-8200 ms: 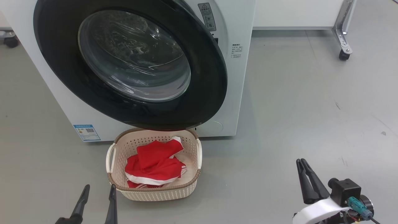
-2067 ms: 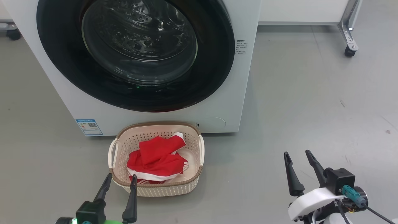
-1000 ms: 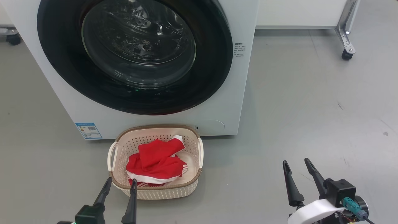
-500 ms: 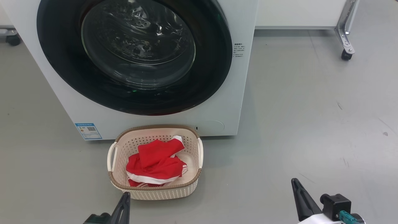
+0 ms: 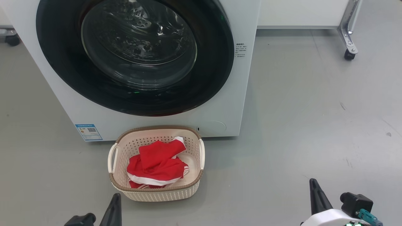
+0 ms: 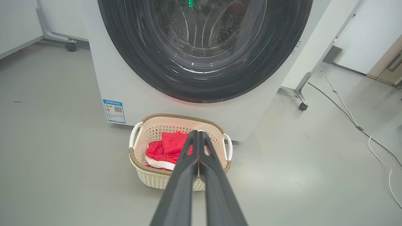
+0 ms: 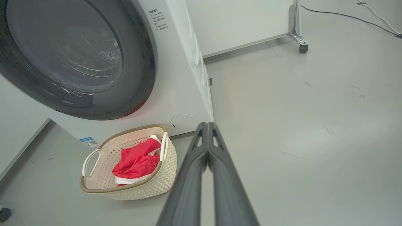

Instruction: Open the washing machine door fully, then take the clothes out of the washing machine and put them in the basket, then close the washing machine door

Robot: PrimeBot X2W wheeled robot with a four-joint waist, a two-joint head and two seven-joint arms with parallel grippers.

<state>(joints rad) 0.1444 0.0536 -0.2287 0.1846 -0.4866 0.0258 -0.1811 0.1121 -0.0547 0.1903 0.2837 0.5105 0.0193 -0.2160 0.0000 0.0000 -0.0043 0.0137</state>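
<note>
there, crumpled clothes (image 5: 155, 166) in perforated basket (image 5: 157, 194); left end effector (image 6: 198, 131), right end effector (image 7: 207, 124) narrow

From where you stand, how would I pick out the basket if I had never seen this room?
Find the big white washing machine with its round black door shut. On the grey floor right in front of it sits the basket. It is small, cream, perforated and brown-rimmed, the one container there, holding red clothes.

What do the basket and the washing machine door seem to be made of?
The basket: likely matte cream plastic, given its moulded rows of holes. The washing machine door: glossy black ring, perhaps plastic, around clear glass with bright glints.
</note>
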